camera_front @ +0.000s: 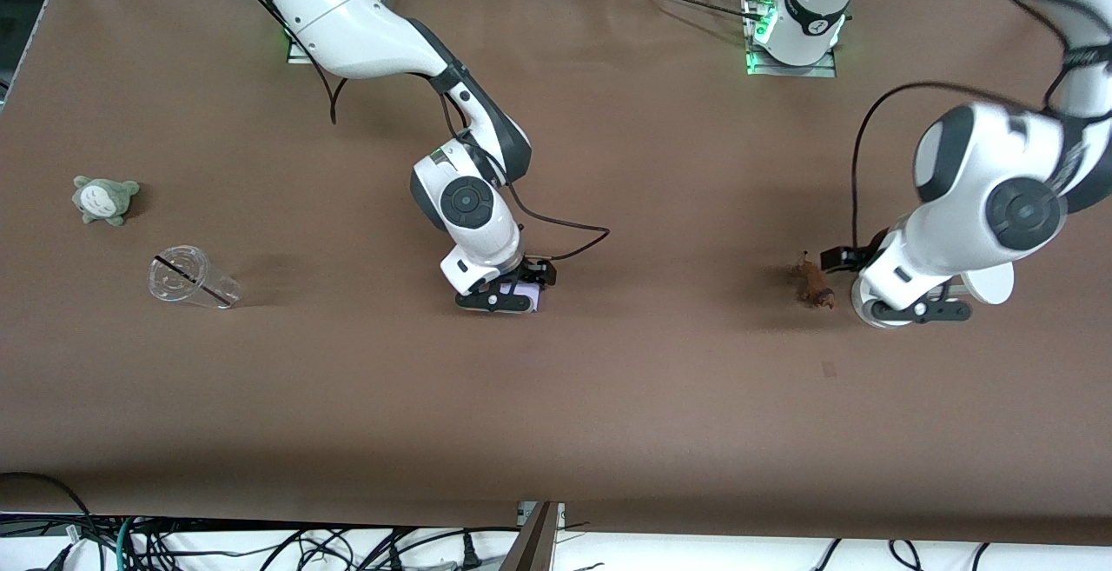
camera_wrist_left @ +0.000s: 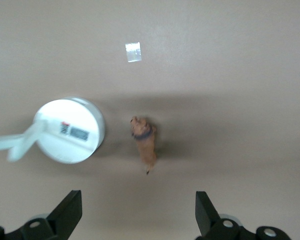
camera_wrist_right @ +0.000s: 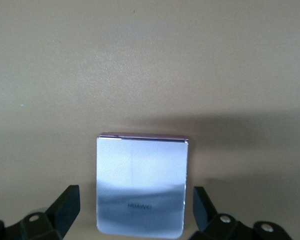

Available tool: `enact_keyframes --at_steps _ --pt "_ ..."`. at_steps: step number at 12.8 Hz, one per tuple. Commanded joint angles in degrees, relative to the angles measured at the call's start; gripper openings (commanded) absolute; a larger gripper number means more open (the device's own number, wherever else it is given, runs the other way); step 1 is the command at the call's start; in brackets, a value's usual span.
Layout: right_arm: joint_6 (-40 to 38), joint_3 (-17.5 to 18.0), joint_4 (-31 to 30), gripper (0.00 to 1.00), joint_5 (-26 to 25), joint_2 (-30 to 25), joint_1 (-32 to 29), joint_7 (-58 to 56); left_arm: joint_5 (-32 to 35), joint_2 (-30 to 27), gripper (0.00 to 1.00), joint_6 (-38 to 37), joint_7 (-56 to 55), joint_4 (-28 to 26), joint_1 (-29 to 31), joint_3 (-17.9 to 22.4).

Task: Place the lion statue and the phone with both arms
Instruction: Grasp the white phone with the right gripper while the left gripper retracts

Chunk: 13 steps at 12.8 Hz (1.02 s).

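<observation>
Two task objects both lie on the brown table (camera_front: pixel 608 432), neither one gripped.

Lion statue (camera_front: pixel 813 282): lies on the cloth toward the left arm's end of the table, just beside the left arm's wrist. In the left wrist view the lion statue (camera_wrist_left: pixel 144 142) is elongated, its long axis running roughly from the gripper outward, with the darker head end away from the gripper and the thin tail end toward it. Left gripper (camera_wrist_left: pixel 135 212): fingers spread wide and released, hanging over the table with the statue lying between the finger lines but clear of both tips.

White round-based stand (camera_wrist_left: pixel 70 131): sits just beside the statue, apart from it. It is partly hidden under the left arm in the front view. A small pale patch (camera_wrist_left: pixel 133 51) marks the cloth farther out.

Phone (camera_wrist_right: pixel 141 184): flat on the table near the middle, face up, nearly square. Its lettered edge lies toward the gripper and its hinge edge away. Right gripper (camera_wrist_right: pixel 135 212): fingers apart, released, one finger standing on either side of the phone without touching it. In the front view only a lavender sliver of the phone (camera_front: pixel 527 295) shows under the right gripper (camera_front: pixel 504 300).

Clear plastic cup (camera_front: pixel 191 277): lies tipped on its side toward the right arm's end, a dark straw across its mouth. Contents cannot be told. Grey-green plush (camera_front: pixel 104 199): farther from the front camera than the cup, near it.
</observation>
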Motion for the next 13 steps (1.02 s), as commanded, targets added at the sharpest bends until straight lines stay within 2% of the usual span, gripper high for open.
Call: enact_keyframes --at_steps 1,3,4,5,6,7,8,9,10,11,13 --pt "0.7 -0.6 1.9 1.0 -1.2 2.2 0.7 -0.2 -0.4 -1.8 1.0 -11.2 1.6 9.9 -0.3 -0.1" --pt "1.3 -0.6 2.4 1.0 -1.3 2.9 0.7 -0.2 -1.2 -1.8 1.0 -16.9 1.9 17.0 0.6 0.1" --pt "1.4 -0.6 2.4 1.0 -1.3 3.0 0.8 0.0 -1.2 -2.0 1.0 -17.3 3.6 18.6 1.1 0.3" --pt "1.4 -0.6 2.6 0.93 -1.3 3.3 0.8 0.1 -2.4 -2.7 1.0 -16.7 6.6 18.4 0.8 1.0" --pt "1.4 -0.7 2.7 0.48 -1.3 3.3 0.7 -0.2 -3.6 -4.5 1.0 -15.5 8.4 17.8 -0.3 3.3" --pt "1.3 -0.7 2.7 0.32 -1.3 3.2 0.7 -0.2 -4.3 -6.0 1.0 -13.0 8.4 15.9 -3.8 7.8" --pt "0.8 -0.8 2.7 0.2 -1.2 2.8 0.7 -0.3 -5.7 -9.0 1.0 -9.5 8.4 11.5 -6.7 12.3" --pt "0.7 -0.8 2.7 0.17 -1.4 2.1 0.7 -0.3 -6.9 -12.4 1.0 -3.8 8.6 5.4 -9.0 16.0" --pt "0.0 -1.0 2.6 0.13 -1.4 1.1 0.6 -0.4 -6.8 -16.1 1.0 0.5 8.7 -0.6 -10.4 17.7" --pt "-3.0 -1.3 2.5 0.08 -1.4 -0.6 0.2 -0.4 -5.9 -18.5 1.0 1.0 8.5 -3.6 -10.6 17.7" --pt "-12.0 -3.4 2.0 0.04 -1.3 -6.2 0.0 -1.2 -5.8 -18.6 1.0 -3.6 8.1 -3.5 -10.0 17.3"
